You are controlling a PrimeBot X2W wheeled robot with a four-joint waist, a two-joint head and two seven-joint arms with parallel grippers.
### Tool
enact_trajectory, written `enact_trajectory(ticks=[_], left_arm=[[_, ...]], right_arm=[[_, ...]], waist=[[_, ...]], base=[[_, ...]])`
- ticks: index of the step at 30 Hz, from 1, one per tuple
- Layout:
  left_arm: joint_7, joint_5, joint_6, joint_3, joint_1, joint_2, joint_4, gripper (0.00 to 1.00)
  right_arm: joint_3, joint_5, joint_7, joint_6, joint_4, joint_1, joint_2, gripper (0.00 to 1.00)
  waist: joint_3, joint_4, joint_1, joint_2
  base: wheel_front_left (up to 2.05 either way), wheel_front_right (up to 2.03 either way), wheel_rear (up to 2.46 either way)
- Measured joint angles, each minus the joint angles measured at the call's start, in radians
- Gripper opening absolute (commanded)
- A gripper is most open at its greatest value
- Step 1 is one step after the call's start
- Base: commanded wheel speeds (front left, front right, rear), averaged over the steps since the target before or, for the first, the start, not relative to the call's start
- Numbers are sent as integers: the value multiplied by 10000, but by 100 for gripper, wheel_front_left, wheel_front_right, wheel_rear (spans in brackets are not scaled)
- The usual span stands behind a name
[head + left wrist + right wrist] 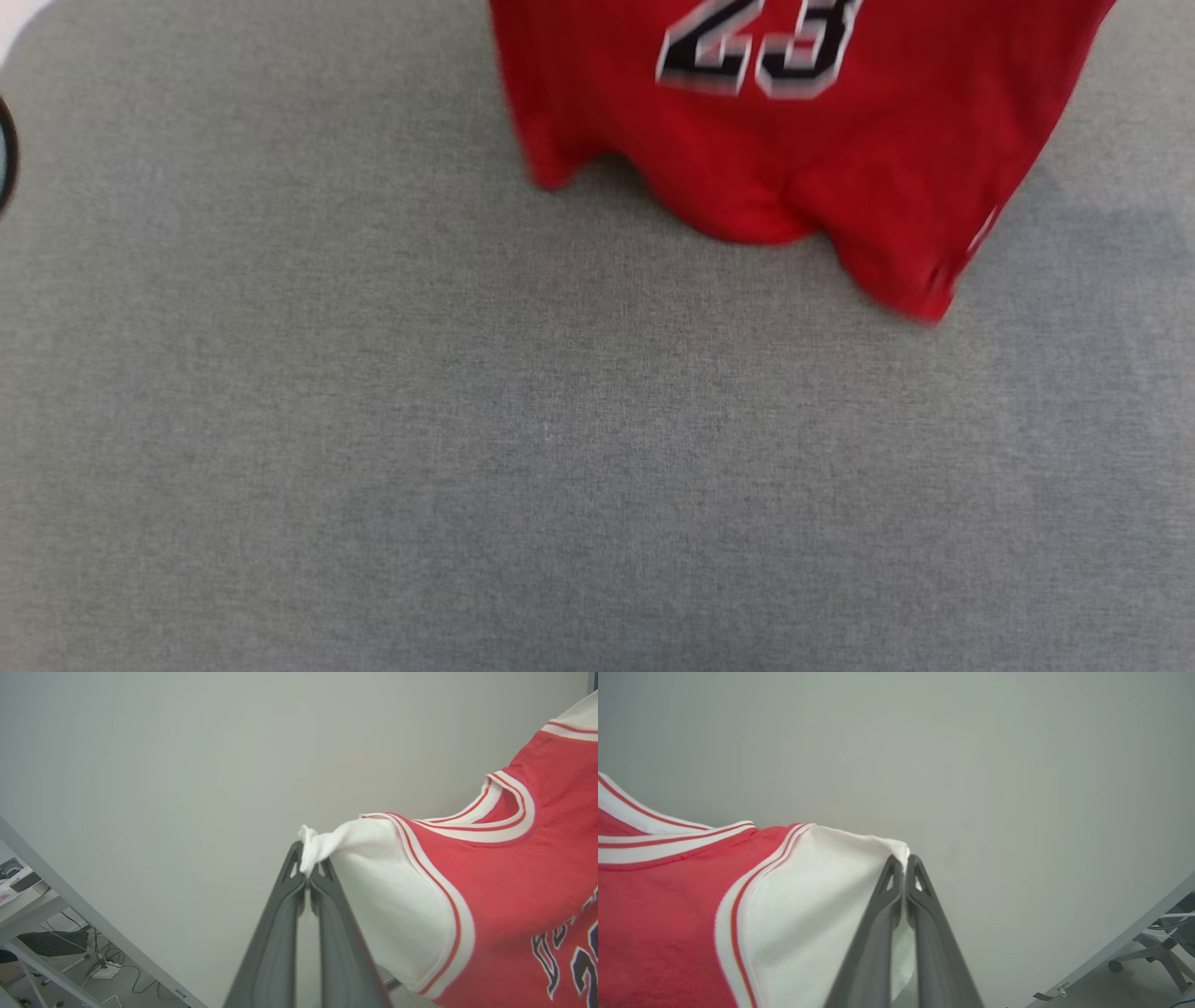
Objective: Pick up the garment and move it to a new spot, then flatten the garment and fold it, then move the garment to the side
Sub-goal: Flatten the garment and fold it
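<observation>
Our left gripper (pixel 308 871) and right gripper (pixel 904 870), each clenched on a white sleeve tip, hang the garment (pixel 784 149) at one o'clock over the grey surface (pixel 373 448); light, limp cloth, we judge, best held at both sleeves.

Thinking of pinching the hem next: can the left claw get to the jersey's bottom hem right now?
Probably not. The left claw is shut on a white sleeve, holding the jersey up with the right claw; the hem hangs below, by the grey surface. Letting go would drop that side.
</observation>
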Motion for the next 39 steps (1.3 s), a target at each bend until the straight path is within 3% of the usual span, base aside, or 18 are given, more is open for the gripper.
enact_trajectory(ticks=[8,14,16,22,30,39], left_arm=[[-746,420,-320,525,-2087,-621,1791,0],[-1137,393,-562,694,-2983,-769,2581,0],[-1455,151,-665,648,-3020,-872,3187,0],[-1868,-353,-706,426,-2269,-943,3676,0],[-2665,-1221,-709,25,218,-679,3651,0],[-3160,-1839,-585,-176,4029,-163,2681,0]], right_arm=[[50,-1455,-1402,0,2042,-3463,759,0],[326,-1965,-2253,0,3285,-4916,1218,0],[729,-2008,-2646,0,4381,-5329,1409,0],[1122,-1839,-3321,0,5298,-4753,1889,0],[2006,-1078,-4351,0,5946,-2629,2479,0],[3521,727,-5009,0,5221,831,2178,0]], waist=[[956,-102,1,0],[1311,-206,1,-1],[1604,-222,1,0],[1892,-256,1,0],[1591,-350,1,0],[589,-326,1,-1]], base=[[0,0,0],[0,0,0],[0,0,0],[0,0,0],[0,0,0],[0,0,0]])
